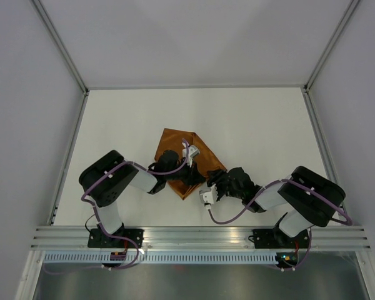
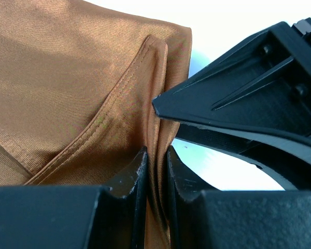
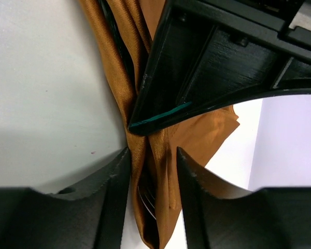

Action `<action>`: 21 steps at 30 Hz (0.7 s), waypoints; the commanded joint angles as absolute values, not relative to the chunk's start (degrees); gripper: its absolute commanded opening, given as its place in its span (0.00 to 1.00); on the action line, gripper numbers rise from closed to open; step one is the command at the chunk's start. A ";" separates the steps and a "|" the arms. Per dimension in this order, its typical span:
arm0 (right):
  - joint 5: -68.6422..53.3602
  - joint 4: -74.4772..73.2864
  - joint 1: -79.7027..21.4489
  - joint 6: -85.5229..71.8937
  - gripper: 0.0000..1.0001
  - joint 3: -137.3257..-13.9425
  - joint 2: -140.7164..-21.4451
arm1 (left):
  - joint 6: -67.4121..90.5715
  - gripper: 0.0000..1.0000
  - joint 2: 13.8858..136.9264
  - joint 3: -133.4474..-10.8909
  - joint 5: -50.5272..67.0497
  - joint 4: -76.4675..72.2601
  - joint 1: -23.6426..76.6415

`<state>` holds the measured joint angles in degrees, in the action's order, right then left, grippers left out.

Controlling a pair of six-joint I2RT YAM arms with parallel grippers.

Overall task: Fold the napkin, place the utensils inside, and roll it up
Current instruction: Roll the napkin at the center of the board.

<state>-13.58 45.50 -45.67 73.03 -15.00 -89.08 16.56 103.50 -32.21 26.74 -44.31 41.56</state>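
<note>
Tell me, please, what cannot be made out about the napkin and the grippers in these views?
Top external: both arms cover the middle and near corner of the napkin; its folds are unreadable.
Right wrist: whether the right gripper pinches or merely flanks the bunched cloth is unclear.
Left wrist: the right gripper blocks the cloth's right side; frame edges crop the rest.
Utensils: none visible anywhere; folds could hide them.

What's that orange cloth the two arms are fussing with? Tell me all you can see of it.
The napkin is thin, plain rust-brown fabric with a slight sheen and a stitched hem. It lies folded and rumpled on the white table. At its near edge the left gripper pinches a raised fold, and the right gripper is closing on bunched cloth beside it.
</note>
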 commanded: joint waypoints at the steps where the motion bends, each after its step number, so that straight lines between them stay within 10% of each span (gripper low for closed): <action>1: -13.45 45.62 -46.32 74.35 0.44 -14.67 -91.23 | 16.52 0.02 106.52 -29.88 26.98 -36.74 40.96; 21: -12.13 42.54 -47.72 75.32 0.02 -16.52 -92.29 | 16.61 0.02 106.35 -29.27 29.97 -38.41 39.73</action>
